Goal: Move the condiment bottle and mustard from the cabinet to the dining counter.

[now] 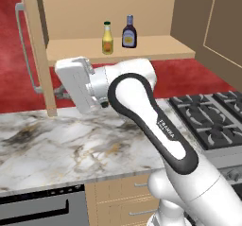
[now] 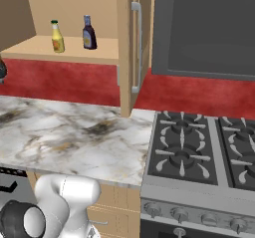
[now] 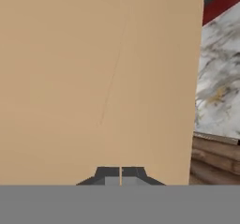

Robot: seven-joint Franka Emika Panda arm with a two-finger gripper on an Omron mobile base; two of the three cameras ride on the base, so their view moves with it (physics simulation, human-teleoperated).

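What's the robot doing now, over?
Gripper shut, empty, against open cabinet door. Mustard and condiment bottle upright on cabinet shelf. Door in the way.

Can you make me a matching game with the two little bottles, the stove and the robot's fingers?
Things:
1. mustard
2. condiment bottle
3. stove
4. fingers

Clues:
A. dark, with a dark cap
B. shut together, facing a tan wooden panel
C. yellow, with a green cap
D. right of the marble counter, with black grates

Pairs: 1-C, 2-A, 3-D, 4-B
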